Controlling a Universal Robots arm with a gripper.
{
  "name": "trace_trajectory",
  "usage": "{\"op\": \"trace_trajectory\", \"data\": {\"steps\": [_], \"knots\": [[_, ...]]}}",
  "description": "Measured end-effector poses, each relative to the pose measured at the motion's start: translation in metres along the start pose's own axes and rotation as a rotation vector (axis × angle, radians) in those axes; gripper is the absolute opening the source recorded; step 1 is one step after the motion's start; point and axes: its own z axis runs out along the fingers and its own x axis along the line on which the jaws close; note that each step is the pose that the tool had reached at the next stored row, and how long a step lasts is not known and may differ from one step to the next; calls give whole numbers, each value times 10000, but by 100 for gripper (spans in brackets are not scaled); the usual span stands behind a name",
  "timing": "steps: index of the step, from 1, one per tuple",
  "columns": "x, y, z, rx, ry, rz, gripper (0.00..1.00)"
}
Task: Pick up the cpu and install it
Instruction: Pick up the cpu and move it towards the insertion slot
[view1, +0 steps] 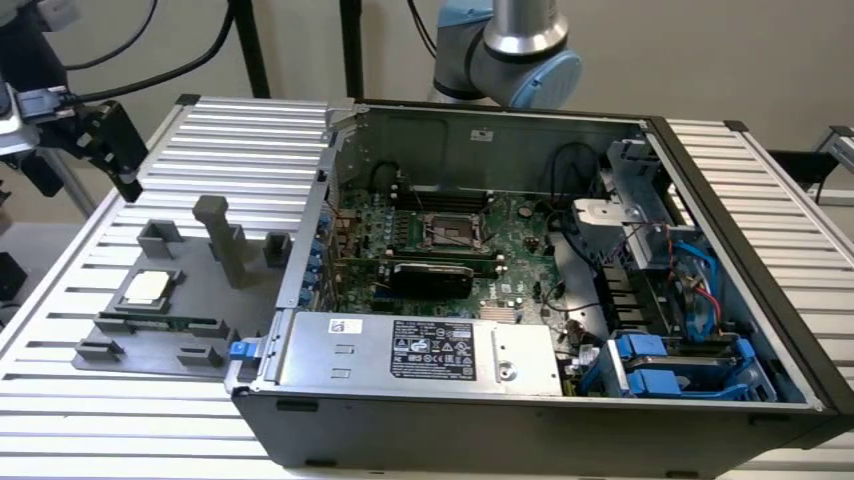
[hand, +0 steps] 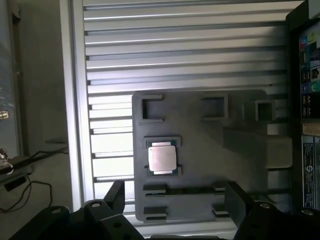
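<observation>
Currently the cpu (hand: 161, 158) lies flat in its square nest on the grey fixture tray (hand: 210, 150), beyond the gripper (hand: 176, 197), whose jaws stand wide apart, gripping nothing, not touching it.

Soft, even light, bright sheen on the ribbed table (hand: 175, 30) — pale glint on the cpu (hand: 161, 159), case (view1: 467, 140) interior shadowed.

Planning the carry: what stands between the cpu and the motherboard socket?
Exterior view: a grey upright post and the case's side wall stand between cpu and socket.
</observation>
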Motion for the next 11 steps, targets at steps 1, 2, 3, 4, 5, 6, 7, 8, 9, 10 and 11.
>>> {"op": "trace_trajectory", "data": {"steps": [1, 2, 3, 4, 5, 6, 7, 8, 9, 10, 11], "knots": [[1, -1, 18, 0, 0, 0, 89], [2, -2, 36, 0, 0, -1, 89], [3, -3, 54, 0, 1, -2, 89], [4, -3, 72, 0, 1, -1, 89], [5, -4, 91, 0, 0, -2, 89], [6, -5, 108, 1, 1, -4, 89], [7, -6, 127, 0, 0, -5, 89], [8, -7, 145, 0, 1, -8, 89], [9, -8, 163, -1, 1, -21, 89], [11, -8, 181, -1, 3, -45, 89], [13, -9, 199, -2, 3, -79, 89]]}}
